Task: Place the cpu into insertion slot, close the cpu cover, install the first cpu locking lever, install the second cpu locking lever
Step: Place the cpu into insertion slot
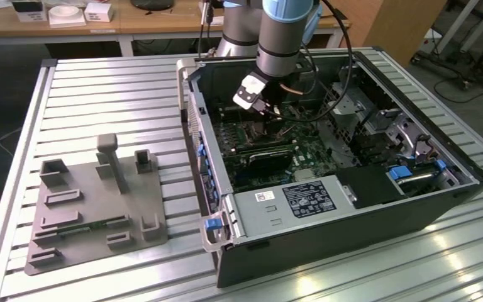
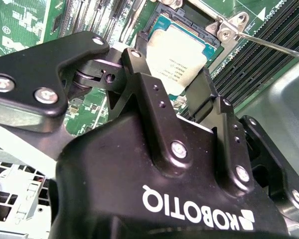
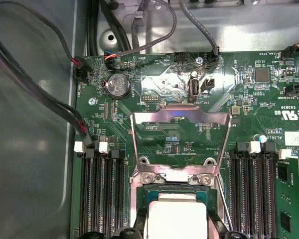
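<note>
The small flat square cpu (image 2: 182, 55) is showing a silvery-grey metal top with dark print and a thin green rim. The square socket of the insertion slot (image 2: 189, 16) is looking black. The thin hinged metal cpu cover (image 3: 179, 115) is gleaming silver. The flat circuit board (image 3: 249, 107) is showing green. The long narrow memory slots (image 3: 97, 184) are showing black with white end clips. The matte black gripper (image 2: 169, 74) is wearing white lettering. The ribbed metal table (image 1: 99, 82) is showing pale grey stripes.
</note>
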Robot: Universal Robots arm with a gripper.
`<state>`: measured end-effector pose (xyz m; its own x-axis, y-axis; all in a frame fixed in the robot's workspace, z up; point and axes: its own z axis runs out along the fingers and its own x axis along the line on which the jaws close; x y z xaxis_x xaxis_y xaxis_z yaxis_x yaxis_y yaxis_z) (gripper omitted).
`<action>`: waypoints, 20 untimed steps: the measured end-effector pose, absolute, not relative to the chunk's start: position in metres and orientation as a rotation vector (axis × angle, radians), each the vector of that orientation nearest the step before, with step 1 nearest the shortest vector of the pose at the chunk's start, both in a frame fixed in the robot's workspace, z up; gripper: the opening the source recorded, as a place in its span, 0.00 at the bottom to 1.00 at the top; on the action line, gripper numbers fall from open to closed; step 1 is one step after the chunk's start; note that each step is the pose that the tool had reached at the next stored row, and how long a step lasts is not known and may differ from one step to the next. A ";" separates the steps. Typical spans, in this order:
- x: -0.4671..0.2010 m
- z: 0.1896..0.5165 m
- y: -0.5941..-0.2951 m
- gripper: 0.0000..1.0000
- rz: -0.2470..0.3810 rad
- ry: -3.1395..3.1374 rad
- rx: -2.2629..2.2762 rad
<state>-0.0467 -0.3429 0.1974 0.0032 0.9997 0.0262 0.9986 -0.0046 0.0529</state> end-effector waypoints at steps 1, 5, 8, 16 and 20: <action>-0.047 0.197 -0.343 0.54 0.087 2.203 2.212; -0.047 0.197 -0.343 0.54 0.087 2.197 2.217; -0.047 0.197 -0.344 0.54 0.086 2.196 2.217; -0.047 0.195 -0.344 0.54 0.085 2.197 2.217; -0.047 0.194 -0.344 0.54 0.085 2.197 2.217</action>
